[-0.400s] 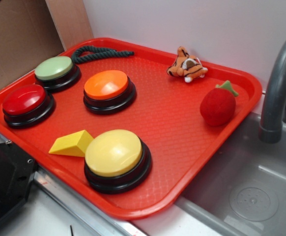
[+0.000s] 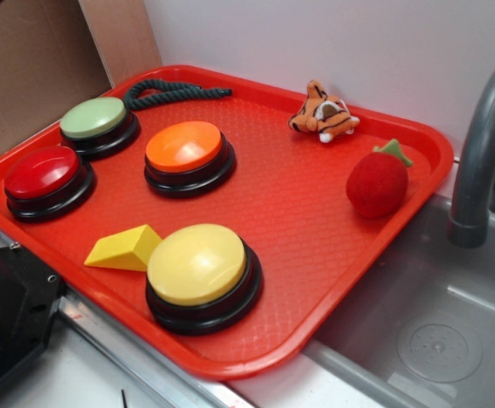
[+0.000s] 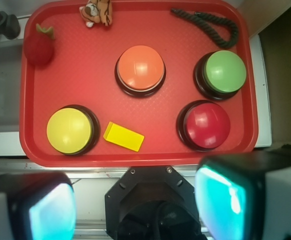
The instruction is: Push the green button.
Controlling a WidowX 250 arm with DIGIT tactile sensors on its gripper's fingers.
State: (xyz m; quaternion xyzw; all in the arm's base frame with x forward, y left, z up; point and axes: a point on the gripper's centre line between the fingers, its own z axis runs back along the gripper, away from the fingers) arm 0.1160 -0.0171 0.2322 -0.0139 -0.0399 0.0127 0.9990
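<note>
The green button (image 2: 94,119) has a pale green dome on a black base and sits at the tray's far left corner; in the wrist view the green button (image 3: 225,71) lies at the upper right. My gripper (image 3: 135,205) hangs high above the near side of the tray, over the robot base, well short of the button. It is open, with its teal-padded fingers (image 3: 220,200) wide apart and nothing between them. The exterior view does not show the gripper.
On the red tray (image 2: 290,204) also sit a red button (image 2: 43,172), an orange button (image 2: 184,146), a yellow button (image 2: 196,263), a yellow wedge (image 2: 127,248), a dark rope (image 2: 167,92), a toy tiger (image 2: 322,113) and a plush strawberry (image 2: 378,181). A faucet (image 2: 481,144) and sink (image 2: 435,323) lie right.
</note>
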